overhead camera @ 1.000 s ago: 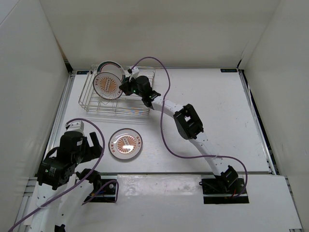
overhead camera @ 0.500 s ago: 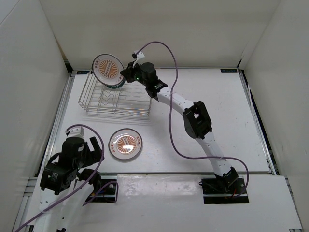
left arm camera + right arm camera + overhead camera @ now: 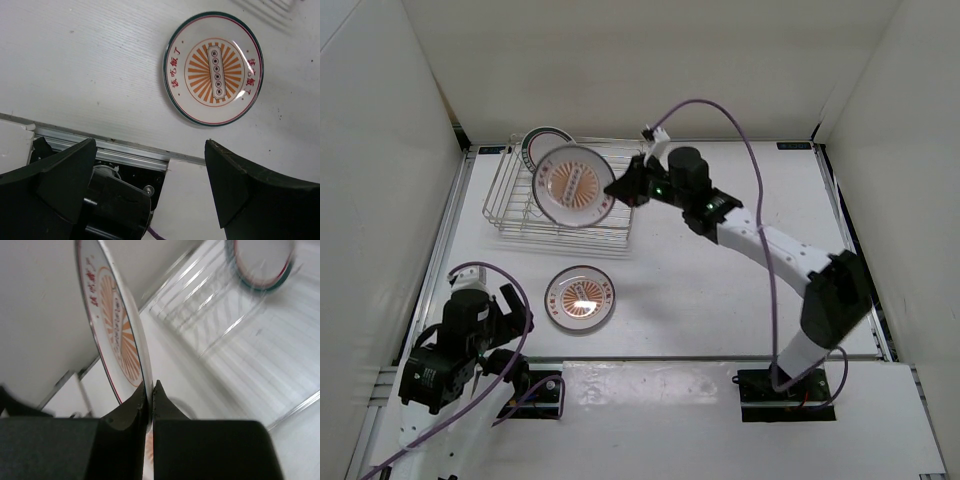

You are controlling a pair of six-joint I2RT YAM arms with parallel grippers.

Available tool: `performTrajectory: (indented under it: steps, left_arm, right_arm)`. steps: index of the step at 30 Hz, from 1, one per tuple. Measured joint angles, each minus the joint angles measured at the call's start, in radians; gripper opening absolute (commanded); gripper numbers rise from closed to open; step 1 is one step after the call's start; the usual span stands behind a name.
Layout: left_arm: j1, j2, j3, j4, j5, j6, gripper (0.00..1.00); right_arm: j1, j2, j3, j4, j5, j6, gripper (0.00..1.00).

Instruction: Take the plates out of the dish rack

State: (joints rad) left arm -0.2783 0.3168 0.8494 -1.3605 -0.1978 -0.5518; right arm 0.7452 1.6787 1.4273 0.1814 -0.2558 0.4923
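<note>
My right gripper [image 3: 620,187] is shut on the rim of an orange sunburst plate [image 3: 572,185] and holds it in the air over the dish rack [image 3: 510,210]; in the right wrist view the plate [image 3: 114,325] stands edge-on between my fingertips [image 3: 150,387]. A plate with a dark green-and-red rim [image 3: 536,142] still stands in the rack's far left corner, blurred in the right wrist view [image 3: 262,262]. A second sunburst plate [image 3: 580,296] lies flat on the table, also in the left wrist view [image 3: 214,68]. My left gripper [image 3: 505,310] is open and empty near the table's front left.
White walls enclose the table on the left, back and right. The right arm's purple cable [image 3: 760,200] loops above the table. An aluminium rail [image 3: 100,150] runs along the front edge by the left arm's base.
My right gripper has carried the sunburst plate from the rack's far left towards the right and nearer, and the right arm has swung right. The left arm has drawn back slightly.
</note>
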Motion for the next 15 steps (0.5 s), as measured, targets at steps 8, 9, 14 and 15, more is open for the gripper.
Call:
performTrajectory:
  steps: [8, 9, 14, 15]
  left_arm:
    - [0.0, -0.001, 0.0, 0.003, -0.064, -0.055, 1.0]
    - [0.0, -0.005, -0.01, 0.005, -0.063, -0.059, 1.0]
    - [0.0, -0.023, -0.038, 0.002, -0.059, -0.08, 1.0]
    - [0.0, -0.024, -0.038, 0.002, -0.059, -0.082, 1.0]
  right_arm:
    - [0.129, -0.153, -0.389, -0.09, -0.083, 0.159, 0.0]
    - [0.137, -0.142, -0.412, -0.106, -0.089, 0.182, 0.0]
    - [0.145, -0.051, -0.425, -0.18, -0.084, 0.288, 0.0]
    - [0.145, -0.04, -0.426, -0.178, -0.079, 0.306, 0.0]
